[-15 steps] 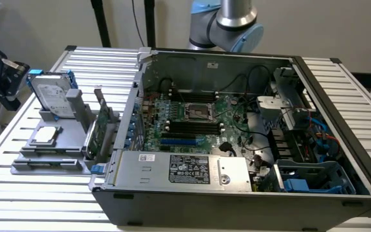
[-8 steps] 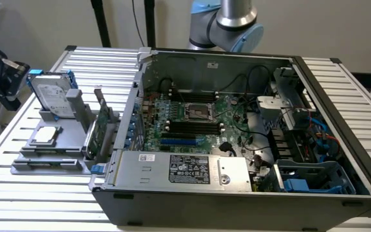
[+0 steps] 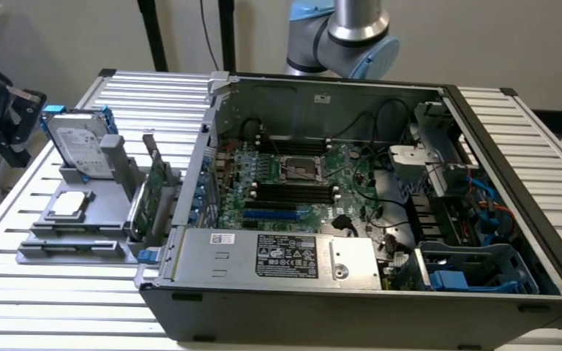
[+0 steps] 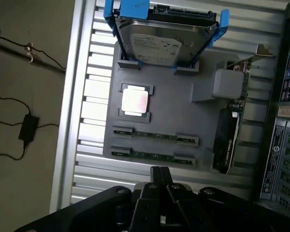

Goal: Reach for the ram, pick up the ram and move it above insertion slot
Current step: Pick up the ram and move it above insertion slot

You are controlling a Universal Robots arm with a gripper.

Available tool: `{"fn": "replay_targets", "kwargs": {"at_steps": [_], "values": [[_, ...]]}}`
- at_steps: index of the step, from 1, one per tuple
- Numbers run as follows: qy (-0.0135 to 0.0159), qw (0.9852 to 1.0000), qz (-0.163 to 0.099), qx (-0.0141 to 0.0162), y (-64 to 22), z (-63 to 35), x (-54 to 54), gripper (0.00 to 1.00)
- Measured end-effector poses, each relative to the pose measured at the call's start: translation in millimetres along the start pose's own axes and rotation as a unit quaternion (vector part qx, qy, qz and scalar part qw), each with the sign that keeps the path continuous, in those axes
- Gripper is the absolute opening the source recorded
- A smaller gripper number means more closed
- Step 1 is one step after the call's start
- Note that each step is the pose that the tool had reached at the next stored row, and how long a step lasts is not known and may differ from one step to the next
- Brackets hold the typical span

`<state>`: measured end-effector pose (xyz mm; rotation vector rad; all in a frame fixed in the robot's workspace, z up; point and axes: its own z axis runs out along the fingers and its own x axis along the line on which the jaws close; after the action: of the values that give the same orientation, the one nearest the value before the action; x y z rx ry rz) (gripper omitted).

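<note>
**Claw shut over the tray, ram not yet gripped**

I am watching the claw (image 4: 160,170) hovering with its fingers pressed together and holding nothing. On the wrist view it is hanging just off the edge of the tray (image 4: 183,116) where the ram (image 4: 152,155) is sitting. The ram is resting on its edge in two end holders, and a second stick (image 4: 154,137) is lying parallel just beyond it.

Reading the exterior view as a clock, the tray is lying at nine o'clock of the case (image 3: 359,307). The ram is lying at the tray's six o'clock end, the drive (image 3: 71,142) is standing at its twelve o'clock end, and the card (image 3: 147,197) is standing along its three o'clock side.

The ram's long axis is running nine to three, with one end pointing at the case. The slots (image 3: 291,191) on the board seem to be running much the same way.

What I am worrying about:
- With the fingers closed, a descent would be landing on the ram's thin top edge, not straddling it.
- The two sticks are sitting close together, so a small offset could be putting a finger on the wrong one or wedging it between them.
- If the fingers are closing off-square to the long axis, the stick could be twisting in its holders.
- A grip near one end could be leaving the ram tilting as it lifts.
</note>
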<state>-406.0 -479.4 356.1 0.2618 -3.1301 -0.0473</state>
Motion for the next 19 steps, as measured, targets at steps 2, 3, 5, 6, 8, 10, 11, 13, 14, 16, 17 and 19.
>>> {"fn": "replay_targets", "kwargs": {"at_steps": [2, 3, 5, 6, 8, 10, 11, 13, 14, 16, 17, 19], "values": [[0.0006, 0.9998, -0.018, 0.0, 0.0, 0.0, 0.0, 0.11], [0.0008, 0.9996, -0.027, -0.0001, 0.0, 0.0, 0.0, 0.11], [0.0014, 0.999, -0.045, -0.0001, 0.0, 0.0, 0.0, 0.11], [0.0016, 0.9985, -0.055, -0.0001, 0.0, 0.0, 0.0, 0.11], [0.0022, 0.9973, -0.073, -0.0002, 0.0, 0.0, 0.0, 0.11], [0.0027, 0.9959, -0.091, -0.0002, 0.0, 0.0, 0.0, 0.11], [0.003, 0.995, -0.1, -0.0002, 0.0, 0.0, 0.0, 0.11], [0.0036, 0.993, -0.118, -0.0003, 0.0, 0.1, 0.0, 0.11], [0.0038, 0.9919, -0.127, -0.0003, 0.0, 0.2, 0.0, 0.11], [0.0043, 0.9894, -0.145, -0.0003, 0.0, 0.3, 0.0, 0.11], [0.0045, 0.988, -0.154, -0.0003, 0.0, 0.4, 0.0, 0.11], [0.005, 0.9851, -0.172, -0.0004, 0.0, 0.7, 0.0, 0.11]]}}
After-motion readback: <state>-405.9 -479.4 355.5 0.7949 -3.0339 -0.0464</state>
